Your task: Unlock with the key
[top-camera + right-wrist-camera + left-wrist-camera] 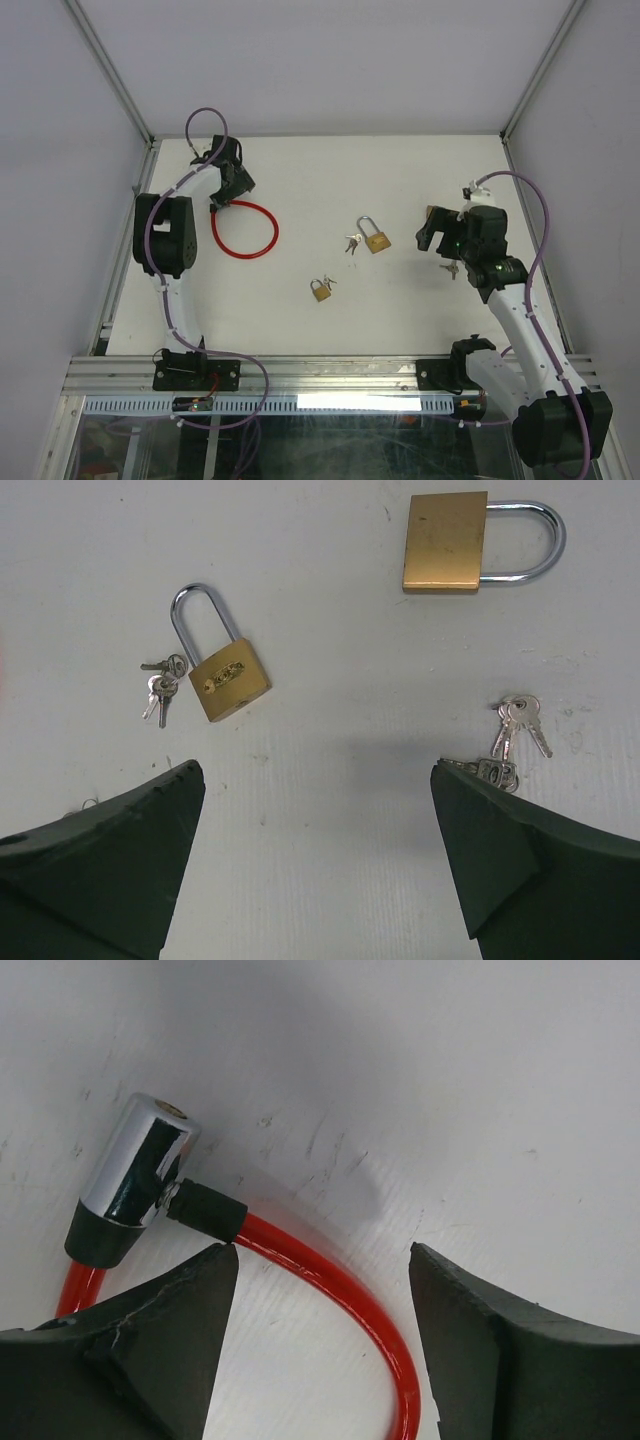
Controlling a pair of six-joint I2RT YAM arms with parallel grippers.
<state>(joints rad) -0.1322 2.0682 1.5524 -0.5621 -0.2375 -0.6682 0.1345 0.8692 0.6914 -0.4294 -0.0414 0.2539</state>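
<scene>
Lock: a red plastic-coated cable lock [340, 1282] with a chrome cylindrical barrel [140, 1165] is laid in a loop at the far left of the white table [400, 170].
Barrel axis: the barrel is tilted, its brass keyhole end turned away from the fingers and its black-capped end toward them.
Lock to left gripper: the cable is straddled by the left gripper [322, 1260]. The barrel lies just outside one fingertip, so cable, not barrel, is framed between the fingers.
Left gripper: the jaws are held apart and nothing is grasped.
Keys: a bunch of loose silver keys [515, 730] is seen just beside one finger of the right gripper [318, 767], on the right of the table, well apart from the cable lock.
Right gripper: it is spread wide and empty.
Nearer arm: the lock is best reached by the left arm, the loose keys by the right.
Other locks: a brass padlock [228, 678] with its own small keys [160, 685] and a second brass padlock [445, 540] are seen ahead of the right gripper.
Judgement: the lock is probably to be steadied first; which bunch fits it cannot be told.
</scene>
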